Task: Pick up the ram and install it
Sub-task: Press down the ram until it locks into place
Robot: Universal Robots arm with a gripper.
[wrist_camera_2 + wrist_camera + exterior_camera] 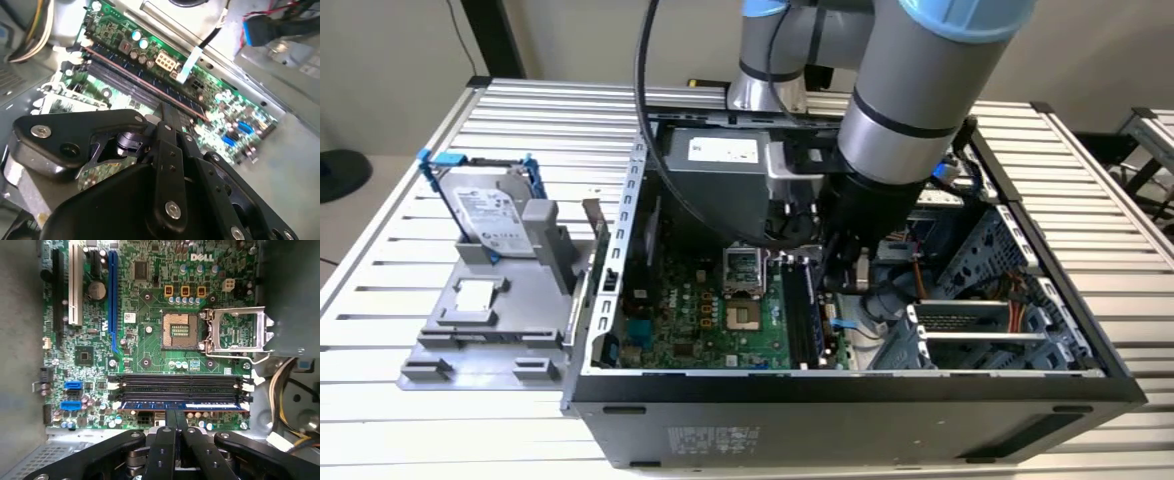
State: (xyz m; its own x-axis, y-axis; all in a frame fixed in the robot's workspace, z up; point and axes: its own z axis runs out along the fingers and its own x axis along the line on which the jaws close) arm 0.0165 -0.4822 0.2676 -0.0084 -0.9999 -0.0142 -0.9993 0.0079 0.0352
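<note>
- Two fingers (176,427) pressed together, nothing between them; gripper (176,424) sits just above the ram (180,405).
- ram lies seated in the slot nearest the gripper, beside the long black slots (177,385).
- Both sit on the motherboard (150,340) inside the open computer case (854,400).
- Outside the case: hard drive (491,215) upright in a grey holder (480,330).

The claw's (175,416) fingertips hide the ram's (150,405) middle — its grip is empty.
</note>
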